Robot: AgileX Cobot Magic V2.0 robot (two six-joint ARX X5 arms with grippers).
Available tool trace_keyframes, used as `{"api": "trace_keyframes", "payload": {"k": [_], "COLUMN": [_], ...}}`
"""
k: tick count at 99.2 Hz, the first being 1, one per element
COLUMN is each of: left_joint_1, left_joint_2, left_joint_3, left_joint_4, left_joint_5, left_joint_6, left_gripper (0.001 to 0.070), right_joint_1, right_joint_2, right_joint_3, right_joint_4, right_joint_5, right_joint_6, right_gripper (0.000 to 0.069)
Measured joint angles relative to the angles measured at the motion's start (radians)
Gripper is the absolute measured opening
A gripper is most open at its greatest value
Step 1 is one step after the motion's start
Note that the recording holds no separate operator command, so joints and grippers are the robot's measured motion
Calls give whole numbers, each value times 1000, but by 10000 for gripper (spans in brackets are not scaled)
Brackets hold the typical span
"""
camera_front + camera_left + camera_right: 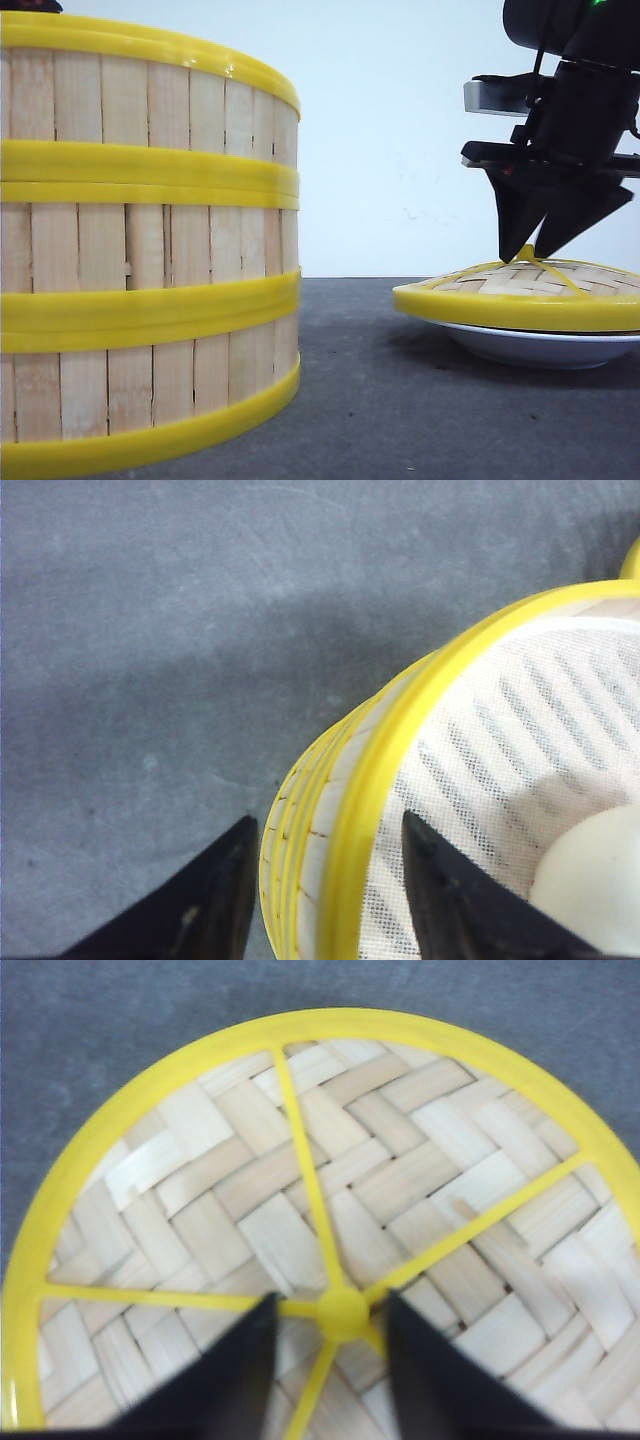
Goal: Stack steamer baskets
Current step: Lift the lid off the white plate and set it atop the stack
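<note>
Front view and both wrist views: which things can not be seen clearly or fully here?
- Baskets, front view: left side cut off by the picture edge.
- Plate, front view: mostly hidden under the lid.
- White round object, left wrist view: cut off by the edge, so it cannot be identified.
- Right gripper: fingers straddle the knob; contact cannot be told.

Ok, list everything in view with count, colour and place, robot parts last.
steamer baskets: three, pale slats with yellow rims, stacked at front left; white mesh liner and a pale round item inside the top one.
woven lid: one, pale weave, yellow rim and knob, on the plate at right.
plate: one, white, under the lid.
table: dark grey.
left gripper: black fingers astride the top basket's rim, open.
right gripper: black fingers either side of the lid's knob, not closed on it.
</note>
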Motion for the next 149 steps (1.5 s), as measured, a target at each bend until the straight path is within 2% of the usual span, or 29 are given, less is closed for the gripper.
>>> {"api": "trace_keyframes", "payload": {"k": [7,29,42,73,83,100,108,149], "left_joint_1": [0,0,0,7,14,38,60,191], "left_joint_2": [0,0,-3,-93,-136,-214,-251,-323], "left_joint_3": [0,0,0,19,21,21,21,23], "left_joint_4": [1,2,5,9,8,8,8,-11], "left_joint_5": [0,0,0,-7,-58,-219,-285,-289], "left_joint_6": [0,0,0,-1,-1,-1,-1,1], "left_gripper": [267,267,267,267,267,267,267,267], "right_joint_1": [0,0,1,53,95,201,260,516], "right_joint_2": [0,-1,-29,-89,-89,-75,-53,138], "right_joint_3": [0,5,39,344,436,599,662,819], "right_joint_4": [9,2,-79,-273,-318,-357,-376,-412], "right_joint_5": [-3,-5,-31,-56,-96,-231,-245,-232], "right_joint_6": [0,1,0,-4,-17,-21,-26,-53], "right_gripper": [51,49,48,48,48,48,48,48]}}
